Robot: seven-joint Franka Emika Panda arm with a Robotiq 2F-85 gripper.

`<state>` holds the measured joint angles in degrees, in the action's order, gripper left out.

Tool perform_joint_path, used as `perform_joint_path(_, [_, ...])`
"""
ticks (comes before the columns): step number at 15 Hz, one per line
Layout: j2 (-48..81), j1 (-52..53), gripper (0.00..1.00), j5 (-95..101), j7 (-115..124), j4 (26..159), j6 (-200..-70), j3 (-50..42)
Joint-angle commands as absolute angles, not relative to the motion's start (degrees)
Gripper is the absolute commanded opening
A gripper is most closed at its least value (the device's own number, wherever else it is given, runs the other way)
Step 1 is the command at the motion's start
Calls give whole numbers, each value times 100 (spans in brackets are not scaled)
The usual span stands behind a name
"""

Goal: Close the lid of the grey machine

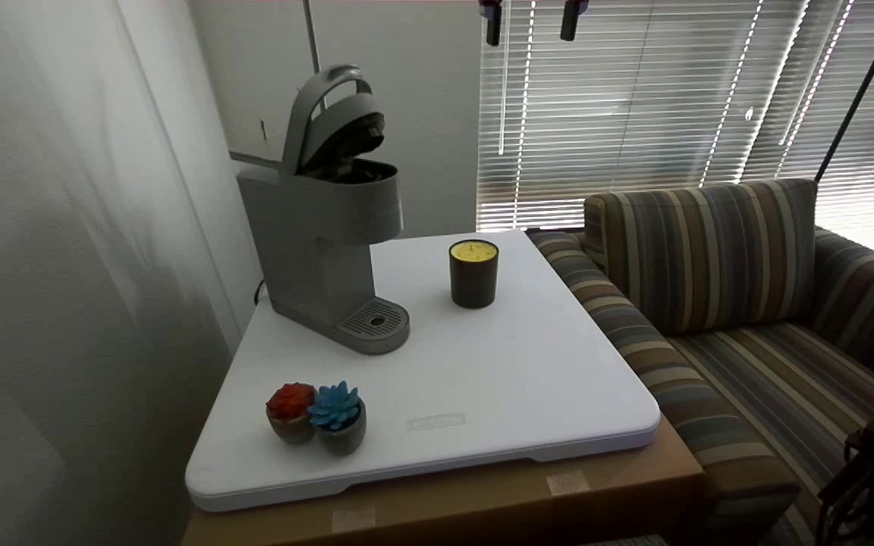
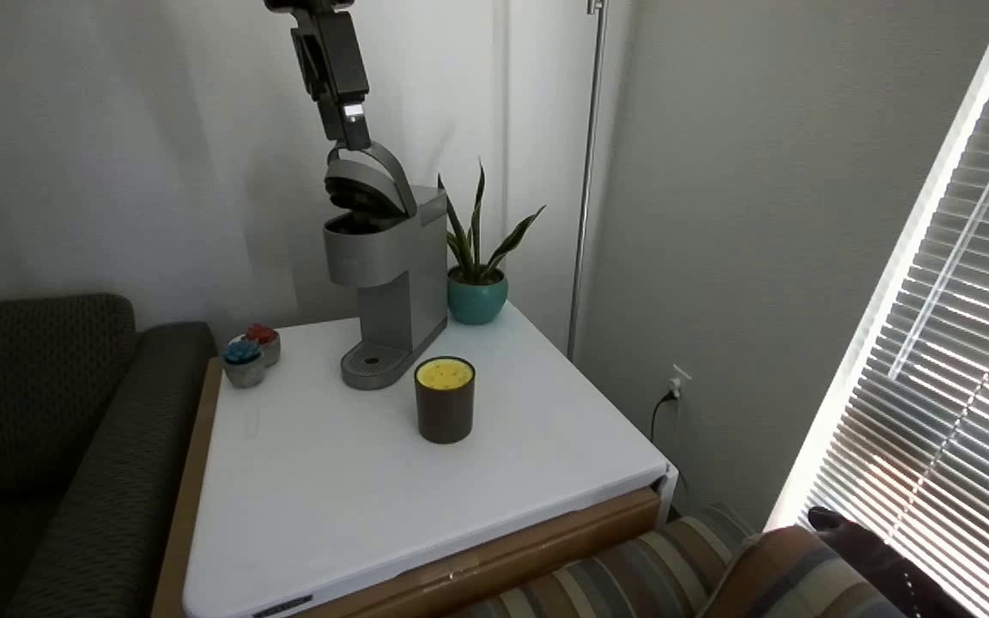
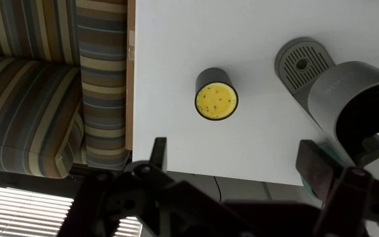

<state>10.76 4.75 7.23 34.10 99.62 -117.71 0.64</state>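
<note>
The grey machine (image 1: 331, 216) stands upright on the white table, and it also shows in an exterior view (image 2: 387, 257). Its lid (image 1: 342, 125), with the curved handle, is raised and tilted back above the dark opening of the head. The lid (image 2: 366, 182) shows raised in both exterior views. In the wrist view the machine (image 3: 324, 89) is at the right, cut by the edge. My gripper (image 3: 234, 146) is open and empty, fingers wide apart. In an exterior view the gripper (image 1: 531, 30) hangs higher than the lid and off to its right. In an exterior view the gripper (image 2: 353, 142) overlaps the handle's top.
A dark candle jar (image 1: 473, 277) with yellow wax stands beside the machine. Two small succulent pots (image 1: 338, 432) sit near a table edge. A teal plant pot (image 2: 477, 296) is behind the machine. Walls and a striped sofa (image 1: 702, 258) border the white table (image 1: 513, 364).
</note>
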Motion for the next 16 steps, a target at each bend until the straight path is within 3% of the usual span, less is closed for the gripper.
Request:
perform_joint_path(1, [1073,498,100,716,3403,9962,-11754,39])
perform_joint_path(6, [1218,611,100,1014,4929,9724,-11742,-35])
perform_joint_path(11, [2179,781,100,1044,6567,8511,-11574,-28])
perform_joint_path(16, [3262,903,100,1088,6622,7058,-11691,-107])
